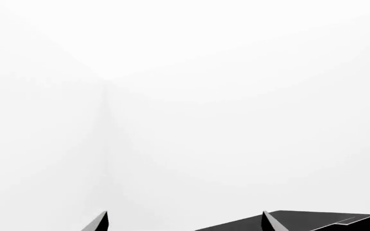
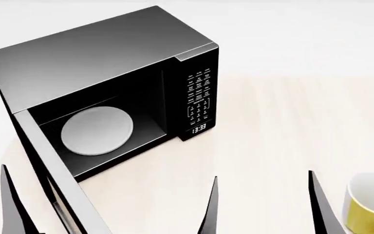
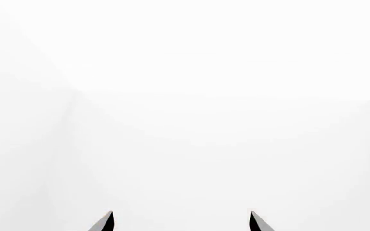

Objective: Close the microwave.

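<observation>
The microwave (image 2: 109, 58) is a black box with a grey top, standing on the light tabletop at the left of the head view. Its door (image 2: 54, 175) hangs wide open, swung out toward me. The white turntable plate (image 2: 97, 130) shows inside, with the keypad (image 2: 200, 95) and the clock display (image 2: 198, 128) to its right. My left gripper (image 1: 185, 212) is open and empty; one finger (image 2: 8, 200) shows left of the door, and a black edge (image 1: 313, 221) lies by its other finger. My right gripper (image 2: 263, 204) is open and empty, right of the door, in front of the microwave.
A yellow mug (image 2: 369, 202) with a white inside stands on the table (image 2: 284, 126) at the lower right, just right of my right gripper's outer finger. Both wrist views look mostly at plain white background.
</observation>
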